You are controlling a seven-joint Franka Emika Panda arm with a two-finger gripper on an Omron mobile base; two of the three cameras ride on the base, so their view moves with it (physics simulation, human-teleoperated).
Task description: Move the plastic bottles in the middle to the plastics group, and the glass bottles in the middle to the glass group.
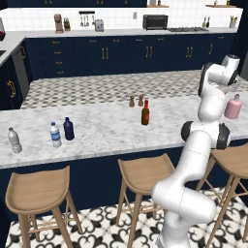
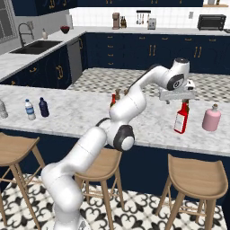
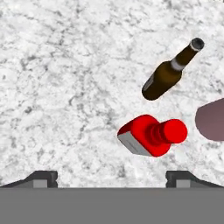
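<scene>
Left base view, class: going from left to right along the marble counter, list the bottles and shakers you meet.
Grey clear bottle → blue-labelled water bottle → navy bottle → two small brown shakers → dark brown bottle → pink bottle.

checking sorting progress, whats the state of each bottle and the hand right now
hand: open, above the red bottle, holding nothing
red bottle: upright on the counter beside the pink bottle, released
pink bottle: upright at the counter's right end
amber bottle: upright near the red bottle
navy bottle: upright next to the labelled water bottle
labelled water bottle: upright
plain water bottle: upright
brown bottle with reddish neck: upright, mid-counter
</scene>
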